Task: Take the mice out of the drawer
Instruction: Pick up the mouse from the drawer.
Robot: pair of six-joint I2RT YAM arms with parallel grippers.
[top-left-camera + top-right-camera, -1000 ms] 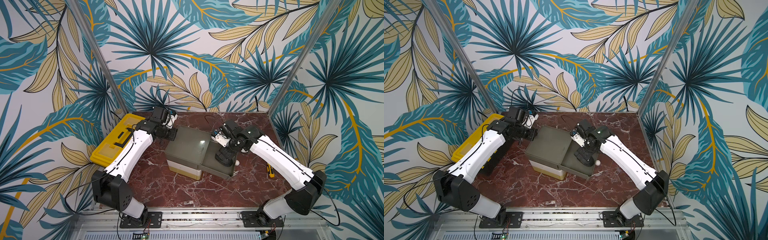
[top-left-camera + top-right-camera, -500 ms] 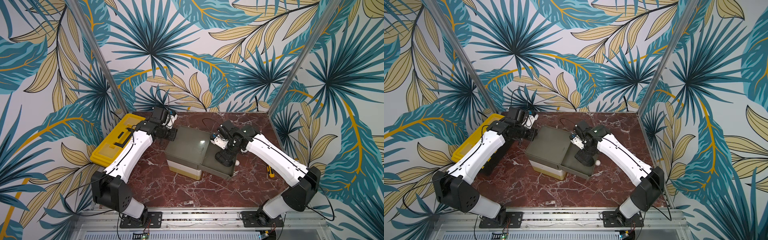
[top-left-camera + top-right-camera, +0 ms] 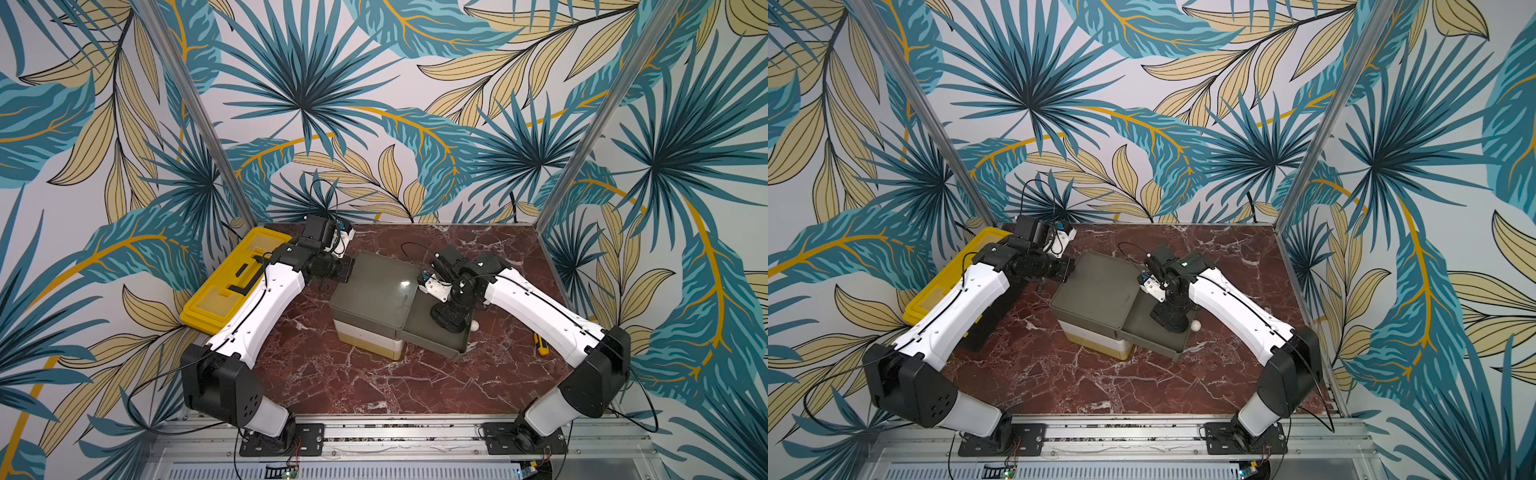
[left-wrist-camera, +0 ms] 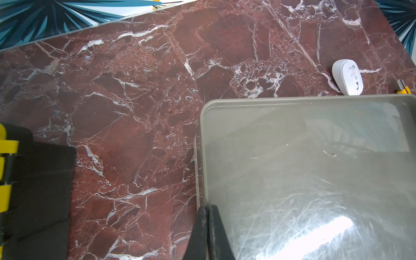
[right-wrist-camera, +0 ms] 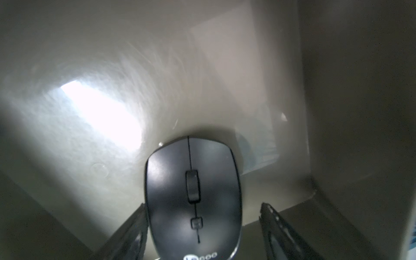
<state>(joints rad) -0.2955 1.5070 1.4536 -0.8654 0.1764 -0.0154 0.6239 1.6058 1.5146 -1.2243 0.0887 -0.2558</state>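
The right end effector (image 5: 202, 204) is down in the open drawer (image 3: 419, 328), jaws spread astride the dark grey mouse (image 5: 193, 198), one finger touching, the other apart. The left end effector (image 4: 208, 216) sits pinched closed at the top edge of the cabinet (image 4: 304, 168). The white mouse (image 4: 347, 76) lies out on the desk (image 4: 135, 112).

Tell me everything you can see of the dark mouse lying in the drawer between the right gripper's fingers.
The dark grey mouse is a smooth oval, plastic-looking, with a centre seam, scroll wheel, small square button and white logo at its tail. It lies flat, top up, on the drawer floor near a corner. The right gripper straddles it, jaws open: one finger at its side, perhaps touching, the other apart.
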